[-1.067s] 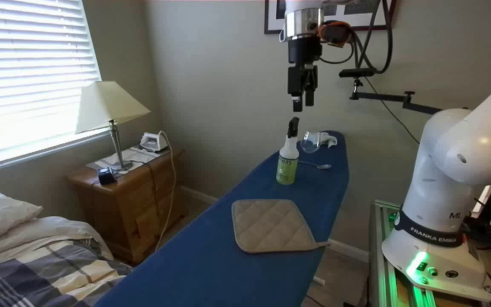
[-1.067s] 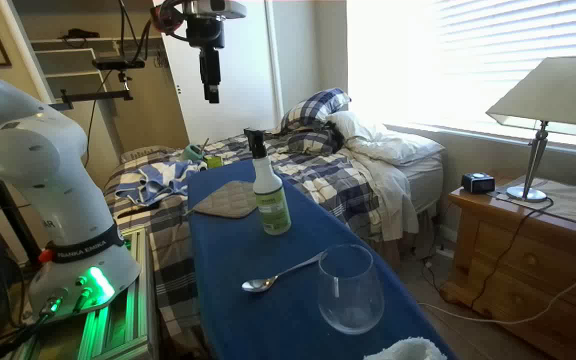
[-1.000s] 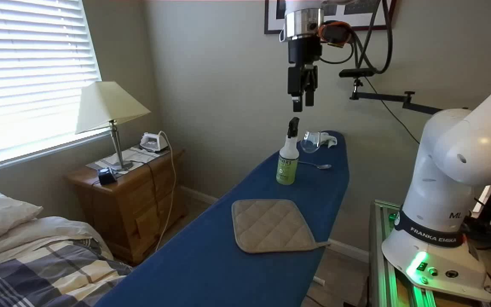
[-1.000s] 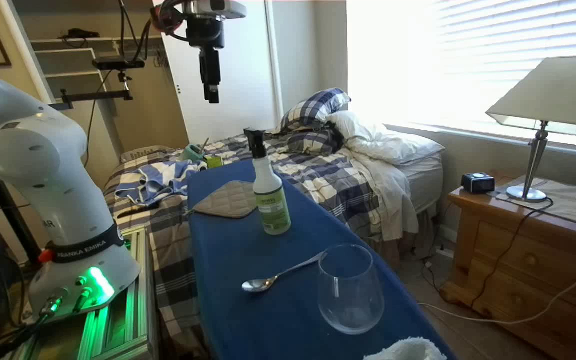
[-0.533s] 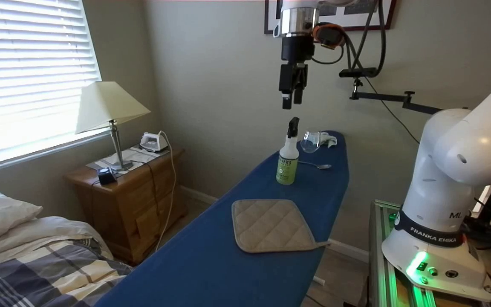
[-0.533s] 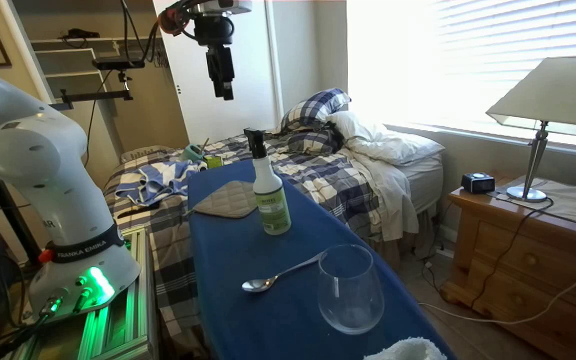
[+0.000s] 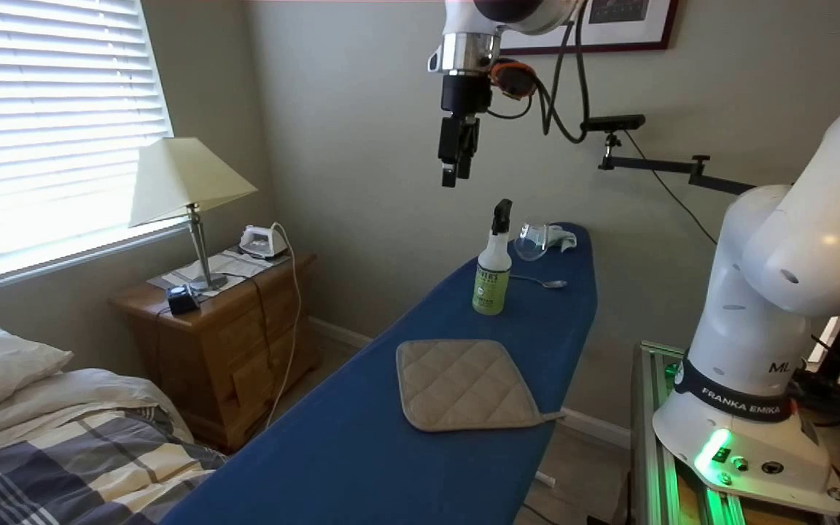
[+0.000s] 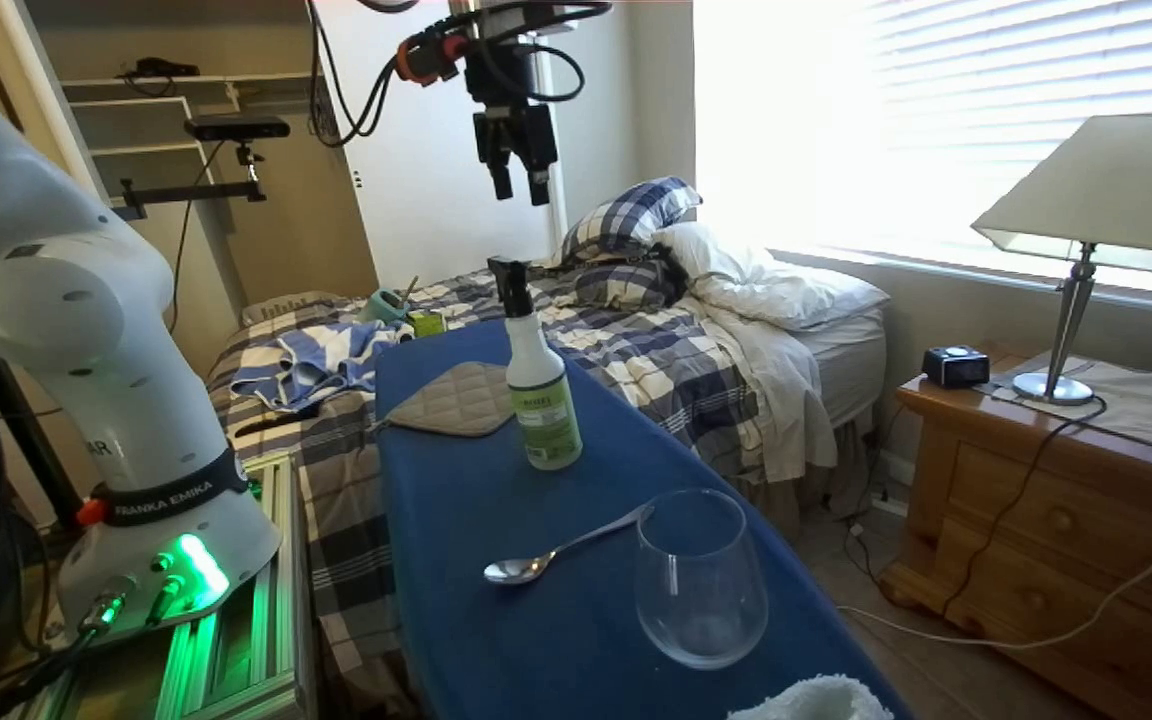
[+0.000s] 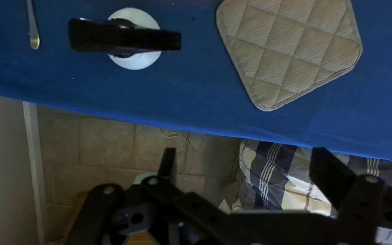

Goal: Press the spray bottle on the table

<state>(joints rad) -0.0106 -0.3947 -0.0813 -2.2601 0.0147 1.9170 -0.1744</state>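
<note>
The spray bottle [image 7: 491, 281], green below with a black head [image 9: 124, 36], stands upright on the blue table [image 7: 347, 452], between a tan pot holder [image 7: 464, 386] and a spoon [image 8: 519, 571]. A clear glass [image 8: 701, 600] stands past the spoon. Seen from above in the wrist view, the head lies lengthwise along the table, its narrower end toward the pot holder. In an exterior view, my tool [image 7: 456, 176] hangs higher than the bottle and off to the left of it, touching nothing. Its two fingers [image 9: 168, 163] are spread well apart, with nothing between them. In the wrist view they show against the floor [image 9: 107, 143] and the bed [image 9: 281, 177] beyond the table's edge, and the bottle sits up and to the left of them. The line across my fingers runs roughly parallel to the head. I judge the press has not begun: I would first need to shift sideways, in over the table toward the bottle, and only then go down. Pressing off-centre could tip it over.
</note>
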